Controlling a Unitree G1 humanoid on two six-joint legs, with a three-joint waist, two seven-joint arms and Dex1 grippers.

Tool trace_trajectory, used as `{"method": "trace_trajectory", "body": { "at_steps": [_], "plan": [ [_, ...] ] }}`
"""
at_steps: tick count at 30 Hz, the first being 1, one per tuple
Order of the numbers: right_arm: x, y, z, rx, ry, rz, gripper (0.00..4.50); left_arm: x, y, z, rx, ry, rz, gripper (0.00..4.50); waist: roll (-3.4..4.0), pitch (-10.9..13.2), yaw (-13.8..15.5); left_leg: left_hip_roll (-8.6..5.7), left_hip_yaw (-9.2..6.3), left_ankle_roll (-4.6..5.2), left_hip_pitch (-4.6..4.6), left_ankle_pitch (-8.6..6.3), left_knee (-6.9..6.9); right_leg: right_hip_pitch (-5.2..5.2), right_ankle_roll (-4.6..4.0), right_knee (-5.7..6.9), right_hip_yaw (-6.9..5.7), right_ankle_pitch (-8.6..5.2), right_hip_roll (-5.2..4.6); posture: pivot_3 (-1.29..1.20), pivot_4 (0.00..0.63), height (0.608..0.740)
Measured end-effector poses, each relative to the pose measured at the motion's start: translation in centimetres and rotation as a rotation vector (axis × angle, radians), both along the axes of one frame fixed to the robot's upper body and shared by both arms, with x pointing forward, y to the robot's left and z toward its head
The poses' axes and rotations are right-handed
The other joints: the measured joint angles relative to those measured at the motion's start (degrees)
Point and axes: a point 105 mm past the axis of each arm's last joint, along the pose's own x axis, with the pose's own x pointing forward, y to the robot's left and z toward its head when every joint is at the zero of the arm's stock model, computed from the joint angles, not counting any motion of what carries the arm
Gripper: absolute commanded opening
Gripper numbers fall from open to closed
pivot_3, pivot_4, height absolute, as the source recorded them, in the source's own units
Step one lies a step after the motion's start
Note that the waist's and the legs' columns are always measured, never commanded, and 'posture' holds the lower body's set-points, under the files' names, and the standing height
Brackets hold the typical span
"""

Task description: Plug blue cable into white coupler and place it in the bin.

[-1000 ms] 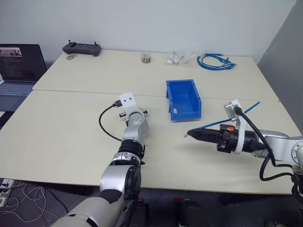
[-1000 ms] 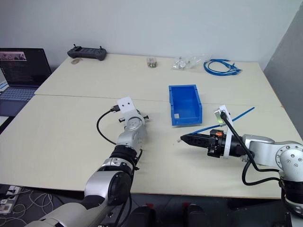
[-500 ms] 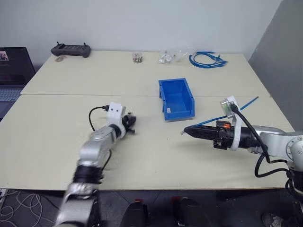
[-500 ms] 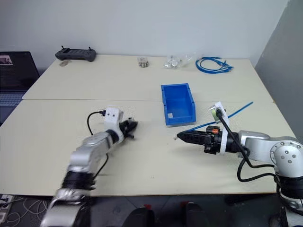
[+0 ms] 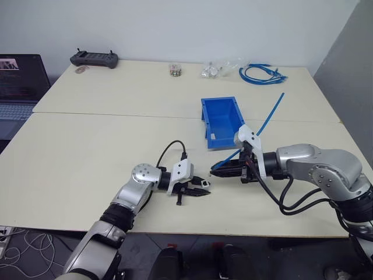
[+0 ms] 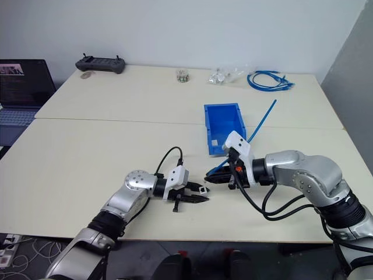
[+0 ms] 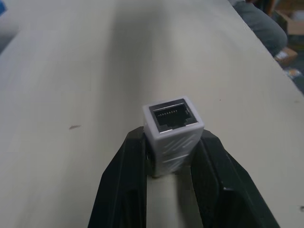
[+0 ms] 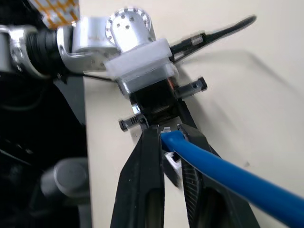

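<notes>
My left gripper [image 5: 202,189] lies low over the table's front, pointing right, shut on the white coupler [image 7: 173,127]. The coupler's dark socket faces outward between the black fingers [image 7: 124,187]. My right gripper [image 5: 214,171] points left, tip to tip with the left one across a small gap. It is shut on the blue cable [image 5: 268,119] close to its plug end [image 8: 171,159]. The cable's free length rises up and back over the table. The bin [image 5: 225,121], bright blue, stands just behind both grippers with nothing in it.
At the table's far edge lie a coil of blue cables [image 5: 262,74], clear bags of small parts [image 5: 217,70], a small jar [image 5: 175,69] and a black controller [image 5: 93,58]. A laptop [image 5: 17,76] stands at the far left.
The left arm has swung right and toward the table's front and turned, so its gripper now points right at the right gripper. The right gripper has moved left and rolled, and the cable's free end now stands higher.
</notes>
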Motion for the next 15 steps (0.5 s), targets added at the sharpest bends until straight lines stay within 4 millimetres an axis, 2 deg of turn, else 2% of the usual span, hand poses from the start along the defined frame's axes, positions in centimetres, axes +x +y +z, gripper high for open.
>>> {"method": "trace_trajectory", "body": {
  "at_steps": [6, 15],
  "plan": [
    [0.3, -0.1, -0.8, -0.068, -0.068, 0.032, 0.22, 0.4, -0.3, -0.1, 0.0, -0.01, -0.045, 0.93, 0.0, 0.0, -0.07, 0.06, -0.05, 0.05, -0.01, -0.03, 0.42, 0.1, 0.17, 0.16, -0.04, -0.03, 0.01, 0.0, 0.15, 0.74],
    [0.4, 0.4, -1.7, -0.108, -0.089, 0.058, 0.22, -0.4, 0.3, 0.0, 0.051, 0.065, -0.094, 0.93, 0.0, 0.0, -0.94, 0.06, -0.04, 0.09, -0.03, -0.06, 0.46, 0.08, 0.09, 0.2, 0.0, 0.04, 0.03, 0.0, 0.15, 0.74]
  ]
}}
